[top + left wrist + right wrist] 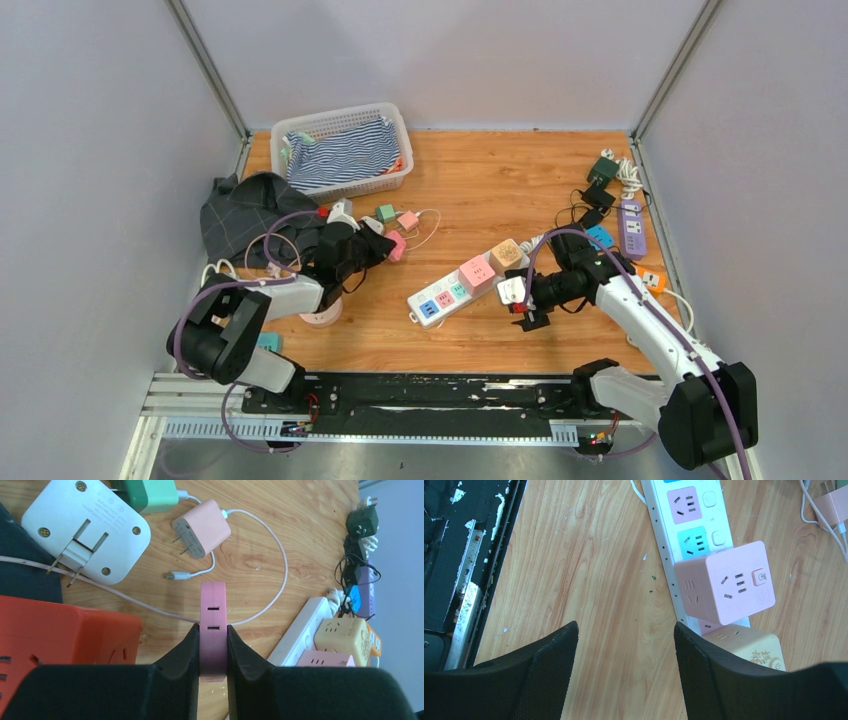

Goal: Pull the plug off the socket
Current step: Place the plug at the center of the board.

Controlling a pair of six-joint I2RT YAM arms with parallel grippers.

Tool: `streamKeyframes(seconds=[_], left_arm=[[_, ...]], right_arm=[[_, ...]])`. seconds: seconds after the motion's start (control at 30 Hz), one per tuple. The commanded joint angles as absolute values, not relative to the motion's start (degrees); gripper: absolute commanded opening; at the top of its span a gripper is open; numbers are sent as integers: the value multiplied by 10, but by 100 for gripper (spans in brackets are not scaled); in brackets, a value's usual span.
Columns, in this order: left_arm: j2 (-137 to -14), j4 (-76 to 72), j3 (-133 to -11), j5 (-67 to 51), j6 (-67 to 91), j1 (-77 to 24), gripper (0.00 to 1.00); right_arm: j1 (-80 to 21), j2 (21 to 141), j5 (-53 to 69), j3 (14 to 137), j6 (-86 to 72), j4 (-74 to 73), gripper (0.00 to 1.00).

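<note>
The right gripper (pixel 625 627) is hovering, jaws spread and empty, beside the rigid, smooth pink cube plug (pixel 724 582), probably best squeezed on flat opposite sides; the left gripper (pixel 212 628) is clamping a slim pink adapter (pixel 213 600).

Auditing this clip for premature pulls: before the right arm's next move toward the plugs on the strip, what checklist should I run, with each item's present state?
1. Right gripper open: ok.
2. Its jaws around the pink cube plug: not ok; they straddle bare table beside the power strip.
3. Pink cube plug seated in the strip: ok, not yet pulled.
4. Left gripper free to steady the strip: not ok; shut on a pink adapter, away from the strip.
5. Gap between pink cube plug and beige cube plug: cannot tell.
</note>
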State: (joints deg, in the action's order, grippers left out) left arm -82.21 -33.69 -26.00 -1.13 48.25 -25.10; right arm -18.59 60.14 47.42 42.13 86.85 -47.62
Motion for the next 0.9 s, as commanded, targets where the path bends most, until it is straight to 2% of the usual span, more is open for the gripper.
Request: streamKeyframes(seconds=[0.0, 0.1, 0.27, 0.57, 0.63, 0.87], left_arm=[[-830, -343, -278, -3, 498, -243, 21], [-830, -343, -278, -3, 501, -240, 30], [-820, -343, -274, -7, 500, -234, 51], [-734, -343, -251, -42, 474, -230, 54], [-710, -344, -245, -66, 454, -230, 58], [-704, -345, -268, -297, 385, -231, 63]], right_arm=[[-177, 601, 488, 411, 879, -488, 72], [-177, 602, 485, 411, 878, -488, 72], [-175, 603, 483, 410, 878, -488, 72], [-171, 600, 487, 410, 877, -488, 72], [-170, 600, 487, 410, 876, -488, 72], [-170, 597, 489, 411, 876, -489, 72]])
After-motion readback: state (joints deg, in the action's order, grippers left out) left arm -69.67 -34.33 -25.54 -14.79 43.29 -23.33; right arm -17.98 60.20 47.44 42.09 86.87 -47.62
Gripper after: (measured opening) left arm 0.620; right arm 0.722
